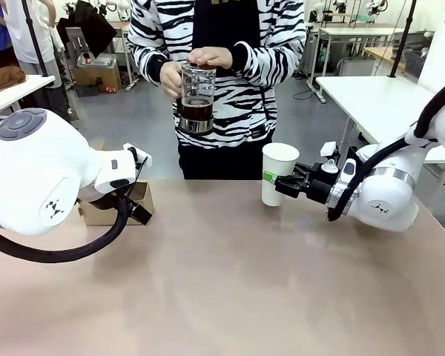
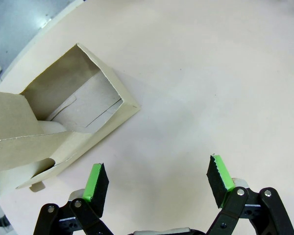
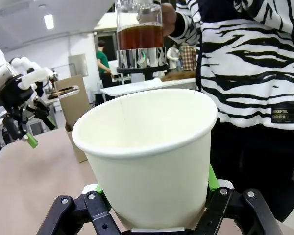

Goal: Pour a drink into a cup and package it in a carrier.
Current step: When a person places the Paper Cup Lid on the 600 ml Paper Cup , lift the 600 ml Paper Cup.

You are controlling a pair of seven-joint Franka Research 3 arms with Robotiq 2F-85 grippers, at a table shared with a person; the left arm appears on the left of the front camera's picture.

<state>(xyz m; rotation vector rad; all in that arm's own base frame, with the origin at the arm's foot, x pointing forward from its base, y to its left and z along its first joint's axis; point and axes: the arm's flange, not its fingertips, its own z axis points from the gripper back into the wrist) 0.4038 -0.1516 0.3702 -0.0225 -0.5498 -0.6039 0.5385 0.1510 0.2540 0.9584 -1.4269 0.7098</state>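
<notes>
Cup (image 1: pixel 279 173): plain white paper, tapered, rolled rim, open at the top. It stands upright at about 1 o'clock from the middle of the counter (image 1: pixel 230 282), close to the far edge. In the right wrist view the inside is white and dry, with one thin vertical seam down the wall.
Right fingers (image 1: pixel 289 185): closed on the cup's lower half from the 3 o'clock side, one finger on each side of it. Green pads press against the paper.
Drink (image 1: pixel 197 111): dark reddish-brown liquid, filling only the lower part of the jug.
Jug (image 1: pixel 197 100): clear glass with a shiny metal band at the base. It is held upright and level at 12 o'clock, beyond the counter's far edge, at 11 o'clock from the cup and apart from it.
Person (image 1: pixel 241 44): black-and-white striped top, standing at the far side. One hand (image 1: pixel 210 56) lies over the jug's top, the other hand (image 1: pixel 170 78) wraps its side.
Carrier (image 2: pixel 73 112): brown cardboard, a low open box with an upright flap. It sits on the counter at 9 o'clock, partly behind the left arm. A pale curved shape shows inside; I cannot tell what it is.
Left fingers (image 2: pixel 96 182): spread wide, holding nothing, over bare counter. The carrier lies at 10 o'clock from them and is not touched.
</notes>
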